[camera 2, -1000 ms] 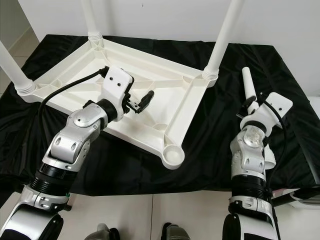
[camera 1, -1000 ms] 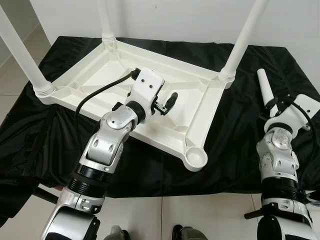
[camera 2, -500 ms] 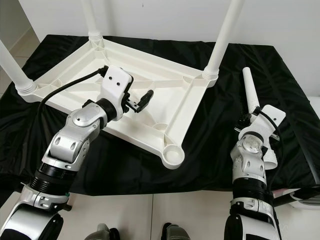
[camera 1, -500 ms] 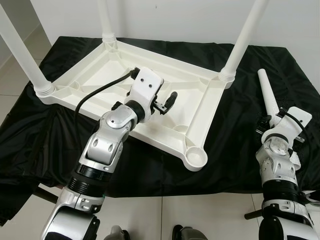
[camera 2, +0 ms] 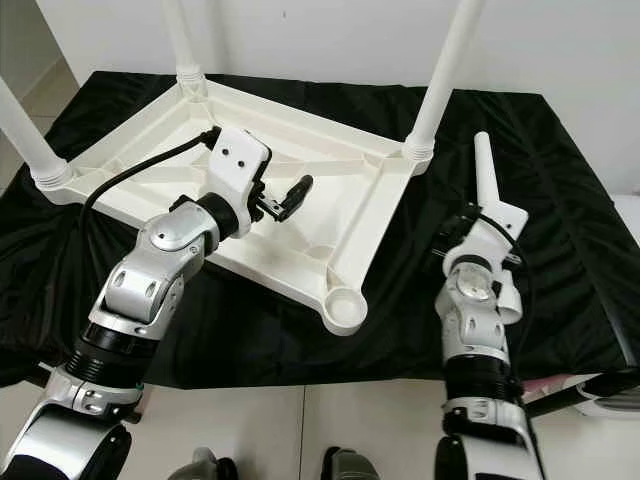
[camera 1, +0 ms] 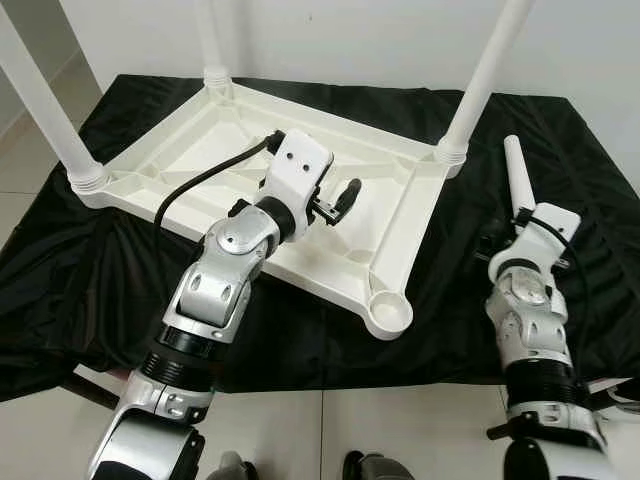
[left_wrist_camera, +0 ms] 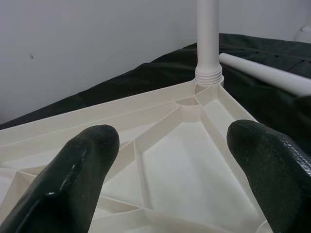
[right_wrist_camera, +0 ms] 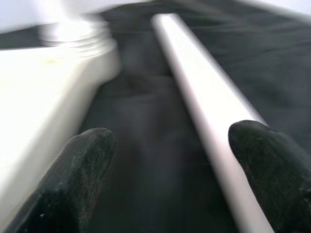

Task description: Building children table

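White plastic upturned table frame (camera 1: 300,190) is lying on the black-draped tabletop (camera 1: 90,270), three legs fitted. Right claw (right_wrist_camera: 170,160), fingers wide, is pushing the loose white leg (camera 1: 519,180) left; the empty corner socket (camera 1: 389,316) awaits. Left claw (camera 1: 343,197) is hovering, fingers spread.

White plastic tabletop (camera 1: 300,190) lies upside down on black cloth, ribbed underside facing up. Three white round legs screwed upright into corner sockets: far-left leg (camera 1: 210,40), near-left leg (camera 1: 45,110), far-right leg (camera 1: 485,80). Fourth corner socket (camera 1: 390,316), nearest robot, open, no leg fitted. Loose fourth leg (camera 1: 519,178), white tapered tube, lies flat on cloth right of tabletop, apart from it, pointing away from robot.
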You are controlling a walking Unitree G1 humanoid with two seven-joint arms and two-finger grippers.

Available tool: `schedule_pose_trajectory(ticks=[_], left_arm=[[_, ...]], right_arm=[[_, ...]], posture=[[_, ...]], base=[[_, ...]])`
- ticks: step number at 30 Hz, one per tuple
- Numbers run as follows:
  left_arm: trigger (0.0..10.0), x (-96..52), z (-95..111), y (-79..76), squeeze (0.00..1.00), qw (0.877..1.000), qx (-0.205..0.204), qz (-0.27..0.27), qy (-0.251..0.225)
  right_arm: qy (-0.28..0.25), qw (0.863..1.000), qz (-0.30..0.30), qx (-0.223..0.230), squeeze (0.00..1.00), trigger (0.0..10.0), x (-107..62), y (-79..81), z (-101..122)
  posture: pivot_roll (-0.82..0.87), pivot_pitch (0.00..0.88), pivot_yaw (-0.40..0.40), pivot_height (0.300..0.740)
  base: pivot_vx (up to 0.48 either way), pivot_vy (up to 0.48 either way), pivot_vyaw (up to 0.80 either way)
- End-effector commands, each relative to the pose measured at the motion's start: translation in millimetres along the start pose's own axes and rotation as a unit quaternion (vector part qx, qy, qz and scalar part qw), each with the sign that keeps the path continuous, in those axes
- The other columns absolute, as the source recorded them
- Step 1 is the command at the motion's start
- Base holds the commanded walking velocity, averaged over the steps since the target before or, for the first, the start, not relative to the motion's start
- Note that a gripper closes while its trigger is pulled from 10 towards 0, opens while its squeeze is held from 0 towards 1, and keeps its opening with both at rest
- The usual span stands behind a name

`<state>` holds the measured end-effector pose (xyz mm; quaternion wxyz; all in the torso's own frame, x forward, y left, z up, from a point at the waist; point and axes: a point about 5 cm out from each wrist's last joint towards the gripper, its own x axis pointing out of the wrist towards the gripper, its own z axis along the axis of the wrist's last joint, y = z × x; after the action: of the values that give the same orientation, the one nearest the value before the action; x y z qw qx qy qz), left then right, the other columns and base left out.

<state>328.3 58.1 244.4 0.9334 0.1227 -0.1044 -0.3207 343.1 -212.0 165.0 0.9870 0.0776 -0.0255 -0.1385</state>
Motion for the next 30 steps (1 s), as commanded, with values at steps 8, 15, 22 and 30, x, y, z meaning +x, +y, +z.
schedule_pose_trajectory(ticks=[8, 15, 22, 30], left_arm=[[10.0, 1.0, 1, -5.3, 0.00, 1.000, 0.011, -0.012, -0.003], [10.0, -5.4, -3, -22.9, 0.00, 0.998, 0.020, -0.060, -0.002], [10.0, -17.3, -7, -40.9, 0.00, 0.993, 0.029, -0.116, 0.003], [10.0, -28.9, -8, -57.9, 0.00, 0.984, 0.041, -0.176, 0.005]], right_arm=[[-0.094, 0.978, 0.166, 0.086, 0.00, 10.0, -9.8, 37.9, 37], [-0.155, 0.980, 0.107, 0.065, 0.00, 10.0, 3.7, 15.1, 66], [-0.145, 0.989, -0.010, -0.002, 0.00, 10.0, 19.3, -26.3, 70], [-0.102, 0.993, -0.053, -0.018, 0.00, 10.0, 27.8, -47.9, 66]], posture=[[-0.07, 0.109, -0.013, 0.740], [-0.06, 0.114, -0.013, 0.740], [-0.06, 0.121, -0.015, 0.740], [-0.05, 0.129, -0.014, 0.740]], base=[[0.000, 0.000, 0.00], [0.000, 0.000, 0.00], [0.000, 0.000, 0.00], [0.000, 0.000, 0.00]])
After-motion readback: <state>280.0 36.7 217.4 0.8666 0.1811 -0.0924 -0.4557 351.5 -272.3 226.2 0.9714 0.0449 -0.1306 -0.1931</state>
